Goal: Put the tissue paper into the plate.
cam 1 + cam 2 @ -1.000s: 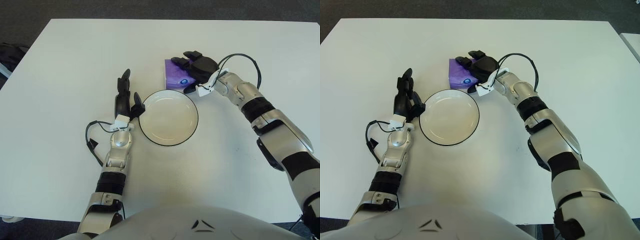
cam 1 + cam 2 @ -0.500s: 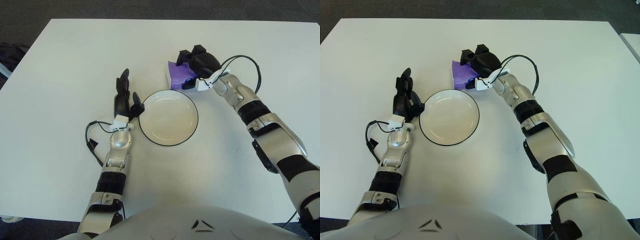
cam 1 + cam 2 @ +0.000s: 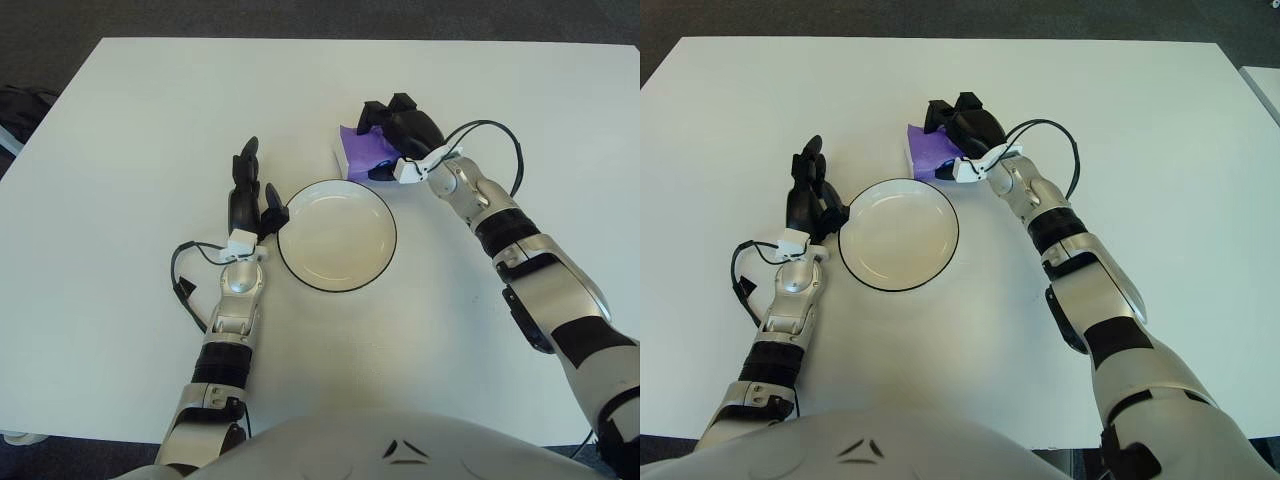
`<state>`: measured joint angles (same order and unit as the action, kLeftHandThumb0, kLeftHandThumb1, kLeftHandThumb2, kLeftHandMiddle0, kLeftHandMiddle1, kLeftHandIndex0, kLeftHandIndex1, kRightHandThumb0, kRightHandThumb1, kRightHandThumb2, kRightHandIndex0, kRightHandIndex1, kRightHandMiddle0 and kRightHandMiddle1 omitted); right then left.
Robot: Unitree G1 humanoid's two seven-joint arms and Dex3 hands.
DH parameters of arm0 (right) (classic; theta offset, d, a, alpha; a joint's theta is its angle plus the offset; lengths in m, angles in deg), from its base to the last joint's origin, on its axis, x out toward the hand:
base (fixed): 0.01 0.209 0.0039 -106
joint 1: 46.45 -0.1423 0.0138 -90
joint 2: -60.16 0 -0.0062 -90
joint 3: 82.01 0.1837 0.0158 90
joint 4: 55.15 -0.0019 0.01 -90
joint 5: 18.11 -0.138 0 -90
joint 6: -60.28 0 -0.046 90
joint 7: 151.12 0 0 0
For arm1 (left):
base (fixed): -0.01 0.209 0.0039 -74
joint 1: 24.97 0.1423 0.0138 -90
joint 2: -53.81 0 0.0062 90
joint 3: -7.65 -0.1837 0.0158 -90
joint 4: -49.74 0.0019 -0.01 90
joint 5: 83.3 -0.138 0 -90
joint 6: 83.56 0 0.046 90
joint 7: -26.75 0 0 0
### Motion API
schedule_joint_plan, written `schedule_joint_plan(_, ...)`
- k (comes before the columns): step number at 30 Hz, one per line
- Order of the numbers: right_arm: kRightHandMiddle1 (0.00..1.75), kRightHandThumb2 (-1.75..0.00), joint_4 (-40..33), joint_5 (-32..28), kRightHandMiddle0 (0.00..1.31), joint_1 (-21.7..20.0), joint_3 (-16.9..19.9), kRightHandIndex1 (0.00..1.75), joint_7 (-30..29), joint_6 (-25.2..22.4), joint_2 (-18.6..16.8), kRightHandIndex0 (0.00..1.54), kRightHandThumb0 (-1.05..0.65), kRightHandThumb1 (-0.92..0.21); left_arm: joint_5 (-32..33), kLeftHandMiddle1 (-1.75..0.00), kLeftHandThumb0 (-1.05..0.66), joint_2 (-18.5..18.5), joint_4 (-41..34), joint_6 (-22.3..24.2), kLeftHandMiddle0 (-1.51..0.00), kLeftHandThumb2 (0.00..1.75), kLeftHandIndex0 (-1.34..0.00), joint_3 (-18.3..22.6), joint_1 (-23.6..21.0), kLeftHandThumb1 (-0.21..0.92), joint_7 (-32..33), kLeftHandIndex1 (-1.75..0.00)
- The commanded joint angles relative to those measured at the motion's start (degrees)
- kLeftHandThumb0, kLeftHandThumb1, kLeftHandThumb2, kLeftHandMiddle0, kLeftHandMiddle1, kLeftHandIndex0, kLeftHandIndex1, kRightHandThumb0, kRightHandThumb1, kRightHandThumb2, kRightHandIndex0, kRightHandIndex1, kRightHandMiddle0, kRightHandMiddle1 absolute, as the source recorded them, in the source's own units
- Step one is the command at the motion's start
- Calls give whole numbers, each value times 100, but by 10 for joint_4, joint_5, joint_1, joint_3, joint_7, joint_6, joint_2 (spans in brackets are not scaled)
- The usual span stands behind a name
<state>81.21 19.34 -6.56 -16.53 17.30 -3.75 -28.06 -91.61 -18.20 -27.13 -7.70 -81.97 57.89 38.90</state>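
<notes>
1. The tissue paper (image 3: 362, 150) is a purple pack that you see just above centre of the frame, beyond the plate's upper right rim, with its near white edge showing at the left side.
2. Your right hand (image 3: 398, 128) is over the pack, its black fingers (image 3: 372, 110) curled down across the top and far side, clenched on the tissue paper. Whether the pack is lifted off the desk or only tilted on it, you cannot tell from these views.
3. The right forearm runs from the hand toward the lower right of the frame, with a black cable (image 3: 490, 135) looping above the wrist.
4. The plate (image 3: 337, 235) sits at the centre of the frame: white, round, with a thin dark rim, and nothing lying in it. The tissue paper is just beside its upper rim, not inside it.
5. Your left hand (image 3: 247, 198) shows just left of the plate, at its left rim, with the fingers extended upward and holding nothing. One finger reaches close to the plate's edge; you cannot tell whether it touches.
6. The desk (image 3: 140, 110) is white and fills most of the frame, with dark floor visible along the top and left borders.
</notes>
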Motion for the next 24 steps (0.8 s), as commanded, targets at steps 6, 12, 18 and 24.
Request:
schedule_joint_plan(6, 175, -151, 6, 13, 73, 25, -1, 175, -63, 21, 0, 130, -53, -16, -1, -1, -83, 1, 39, 23, -19, 99, 0, 0, 34, 92, 1, -51)
schedule_joint_plan(12, 175, -149, 13, 12, 72, 26, 3, 175, -91, 34, 1, 129, -52, -17, -2, -1, -83, 0, 39, 24, -20, 99, 0, 0, 33, 92, 1, -51)
schedule_joint_plan(18, 175, -148, 10, 5, 72, 23, 14, 175, -106, 37, 2, 129, -52, -18, -2, -1, -84, -1, 39, 25, -20, 99, 0, 0, 33, 92, 1, -51)
schedule_joint_plan(24, 175, -148, -10, -6, 72, 18, 40, 175, -121, 43, 12, 129, -52, -18, 0, -1, -84, -3, 38, 30, -19, 100, 0, 1, 33, 92, -3, -51)
